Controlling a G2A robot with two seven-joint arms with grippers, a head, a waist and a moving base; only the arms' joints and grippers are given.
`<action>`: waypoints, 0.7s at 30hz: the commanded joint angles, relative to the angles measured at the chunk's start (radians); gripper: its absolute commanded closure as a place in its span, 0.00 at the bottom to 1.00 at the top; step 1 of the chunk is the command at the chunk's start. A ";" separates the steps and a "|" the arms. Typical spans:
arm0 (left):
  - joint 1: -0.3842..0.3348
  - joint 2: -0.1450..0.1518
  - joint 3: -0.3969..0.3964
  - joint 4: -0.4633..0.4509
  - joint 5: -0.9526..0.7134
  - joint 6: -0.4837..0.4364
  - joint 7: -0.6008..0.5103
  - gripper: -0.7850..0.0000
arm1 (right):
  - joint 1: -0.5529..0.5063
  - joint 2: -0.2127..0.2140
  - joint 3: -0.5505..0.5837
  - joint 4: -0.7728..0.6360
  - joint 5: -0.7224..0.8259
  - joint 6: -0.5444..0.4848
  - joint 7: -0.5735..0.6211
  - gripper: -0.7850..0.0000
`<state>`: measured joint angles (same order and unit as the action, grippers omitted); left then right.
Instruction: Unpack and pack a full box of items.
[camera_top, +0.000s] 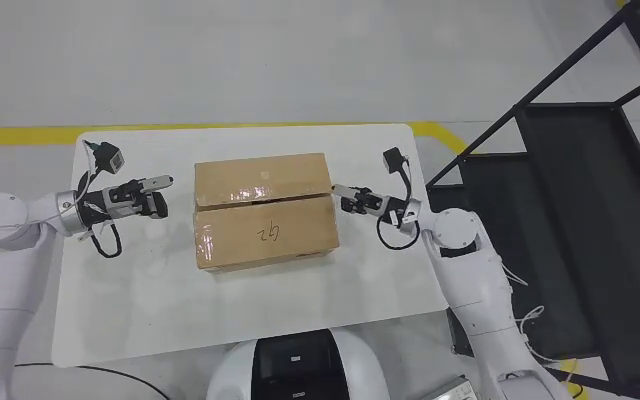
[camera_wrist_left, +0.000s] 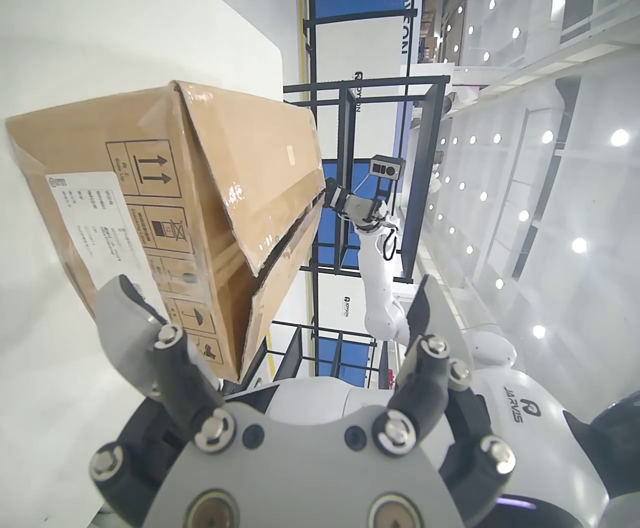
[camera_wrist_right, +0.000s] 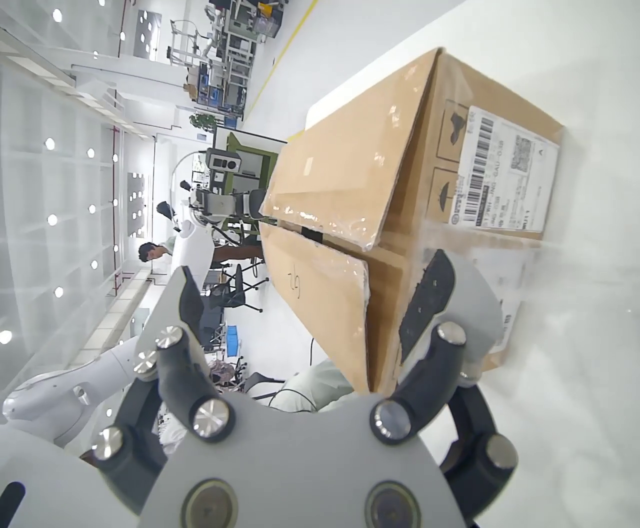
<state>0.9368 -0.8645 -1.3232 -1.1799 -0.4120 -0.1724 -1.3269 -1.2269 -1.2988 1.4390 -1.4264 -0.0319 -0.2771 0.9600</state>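
The box (camera_top: 265, 212) sits square in the middle of the bench (camera_top: 120, 290), its long axis running from one arm to the other, so each hand faces one of its short ends. Its top is closed. The far flap (camera_top: 262, 180) and near flap (camera_top: 268, 232) meet along a seam (camera_top: 262, 202) that runs the length of the box, and the seam gapes a little at both ends, with loose clear tape along the edges. The right hand (camera_top: 338, 189) is the nearer of the two. It is right up at the box's end, level with the seam, with its fingers spread and nothing held. From its own wrist the corner of the near flap lies between the fingers, though I can't tell whether either finger touches the cardboard. The left hand (camera_top: 163, 194) is also spread wide and empty. It hangs near the opposite end but clearly apart from it, with bare bench between them. I'd say unpacking has not begun, and the first job is lifting a flap. The right hand looks best placed for that, since the seam points straight at it. Nothing on the bench stands between either hand and the box. A black metal rack (camera_top: 560, 200) stands off the bench beside the right arm, well clear of the work.
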 joint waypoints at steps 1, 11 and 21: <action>0.000 0.000 0.000 0.000 0.000 0.000 0.000 0.00 | 0.011 0.001 -0.013 0.020 -0.009 -0.009 0.001 0.00; 0.000 0.000 0.000 0.000 0.000 0.000 0.000 0.00 | 0.010 0.015 -0.030 0.005 0.097 -0.059 0.107 0.00; 0.000 0.000 0.000 0.000 0.000 0.000 0.000 0.00 | -0.044 0.041 -0.008 -0.057 0.297 -0.018 0.347 0.00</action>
<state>0.9368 -0.8645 -1.3232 -1.1799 -0.4120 -0.1724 -1.3270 -1.2669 -1.2598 1.4303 -1.4803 0.2556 -0.2990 1.2913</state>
